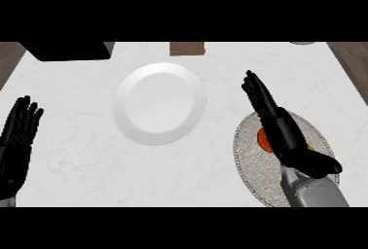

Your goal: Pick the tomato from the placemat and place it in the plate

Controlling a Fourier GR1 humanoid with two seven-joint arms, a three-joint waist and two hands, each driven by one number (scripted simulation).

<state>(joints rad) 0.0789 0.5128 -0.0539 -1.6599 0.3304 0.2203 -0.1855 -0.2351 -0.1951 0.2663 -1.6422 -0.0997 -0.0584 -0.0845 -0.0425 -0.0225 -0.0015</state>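
We see the right hand (277,121) flat and unclenched above the tomato (263,140) on the placemat (248,160); we should curl round it, then carry left to the plate (159,103).

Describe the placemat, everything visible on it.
The placemat is an oval, speckled grey mat lying flat on the white counter, right of the white plate. The right hand stretches over it with straight fingers, hiding its middle. A red-orange tomato peeks out beside the hand, on the mat.

A kitchen: white stone counter (79,160) set with plate (159,104) and placemat (248,160).
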